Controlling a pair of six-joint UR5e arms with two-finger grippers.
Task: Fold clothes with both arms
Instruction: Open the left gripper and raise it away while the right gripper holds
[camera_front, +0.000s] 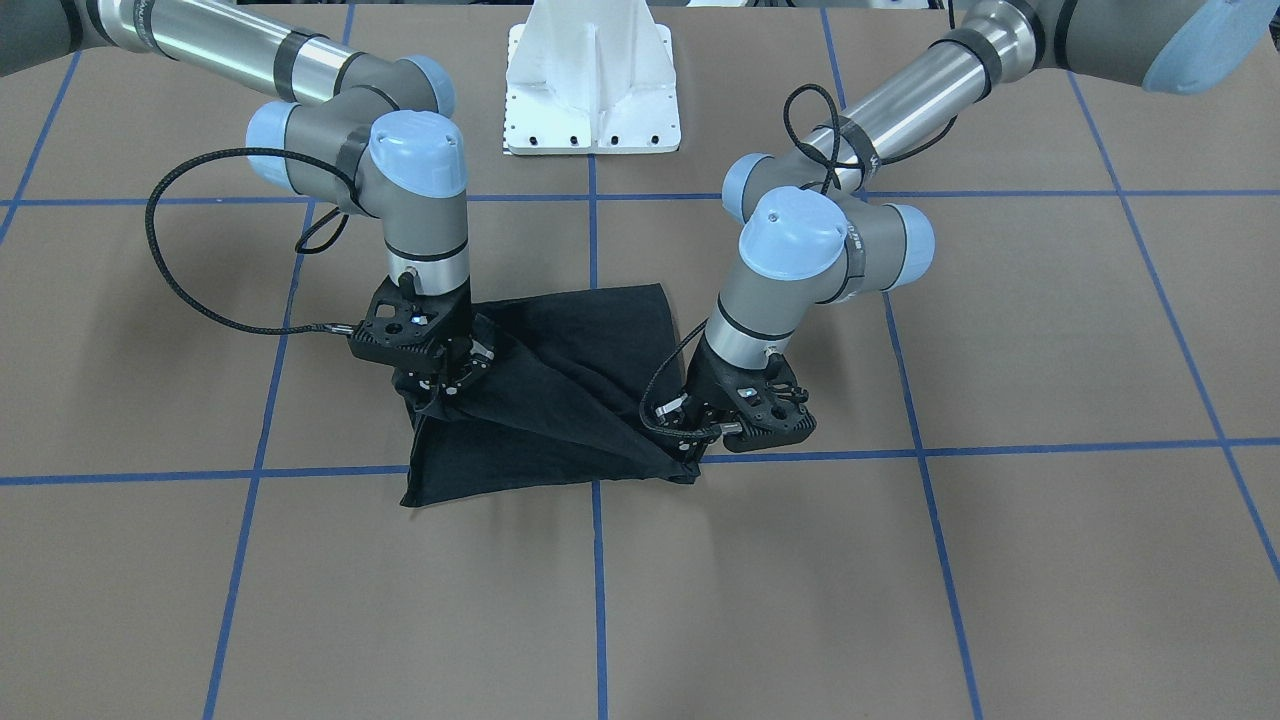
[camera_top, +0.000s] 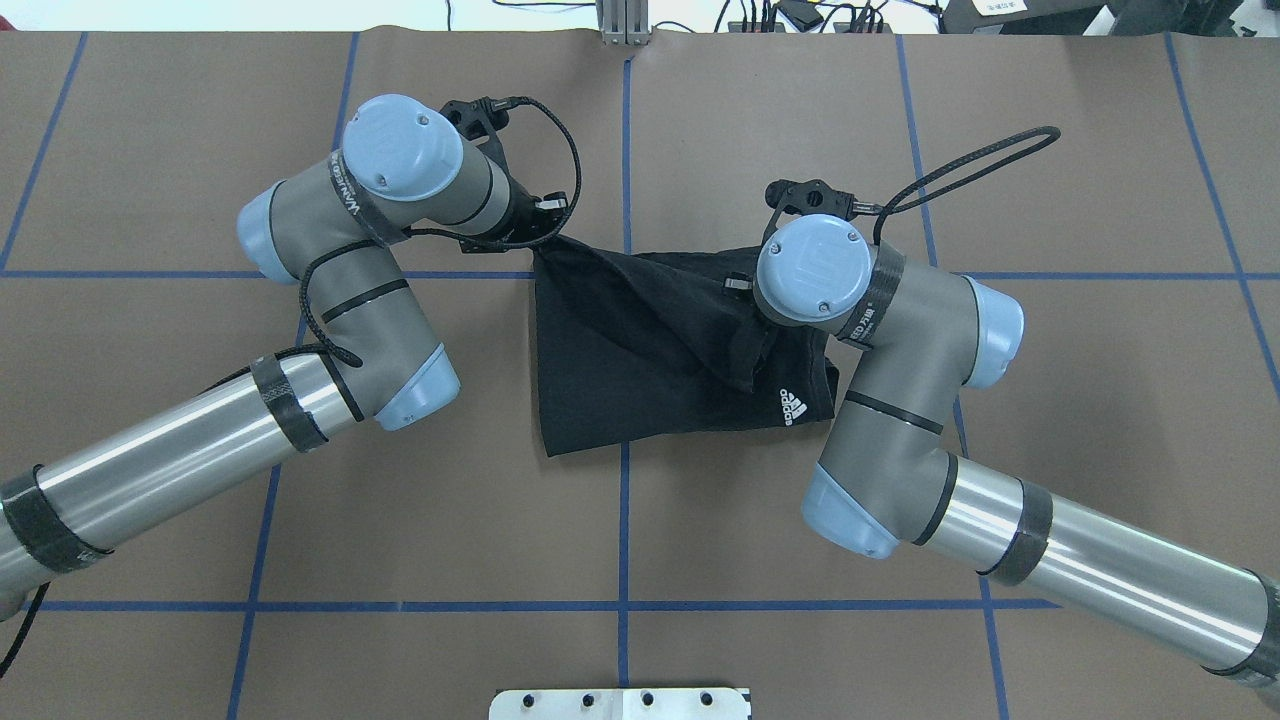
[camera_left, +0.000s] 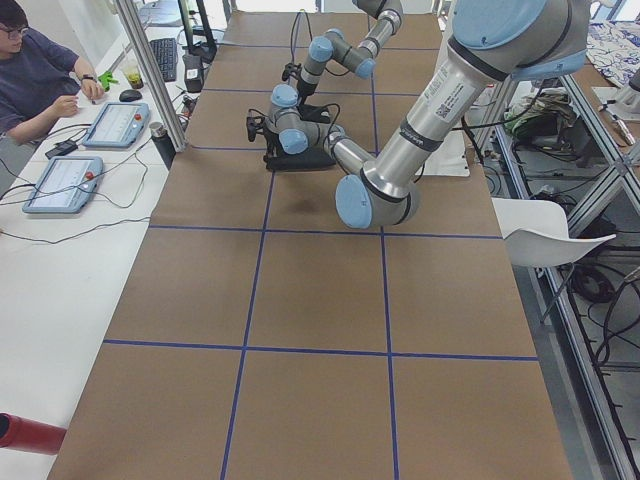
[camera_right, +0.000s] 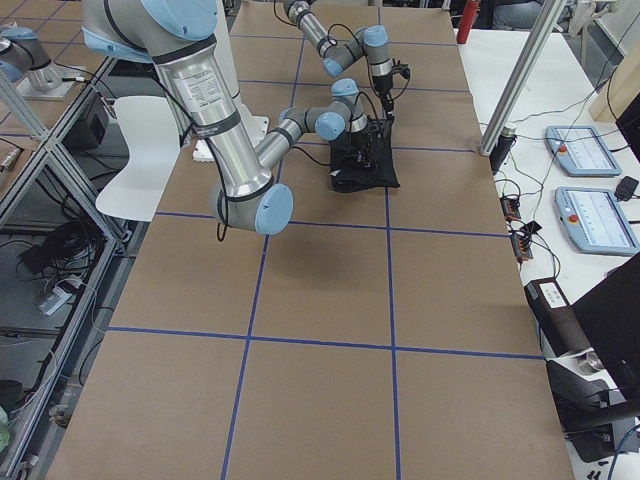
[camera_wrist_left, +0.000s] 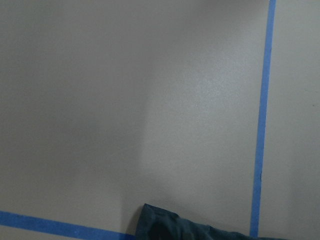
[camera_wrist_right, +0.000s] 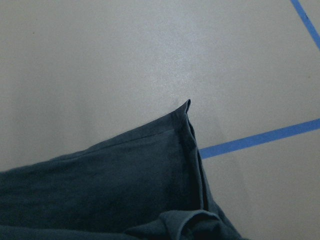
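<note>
The black T-shirt (camera_top: 640, 350) lies partly folded at the table's middle, its small white Adidas logo (camera_top: 793, 408) facing up near my right arm. My left gripper (camera_top: 543, 250) is shut on the shirt's far corner, seen low over the blue line in the front view (camera_front: 690, 455). My right gripper (camera_front: 442, 392) pinches a bunched edge and holds it raised, so the cloth (camera_front: 560, 400) slopes between the two grippers. In the overhead view the right wrist hides its fingers. The left wrist view shows a scrap of cloth (camera_wrist_left: 175, 230); the right wrist view shows a folded corner (camera_wrist_right: 150, 170).
The white pedestal base (camera_front: 593, 90) stands behind the shirt. Blue tape lines (camera_front: 596, 580) grid the brown table. A person (camera_left: 40, 70) sits at a side desk with control tablets (camera_left: 115, 123). A white chair (camera_left: 550, 235) is beside the table.
</note>
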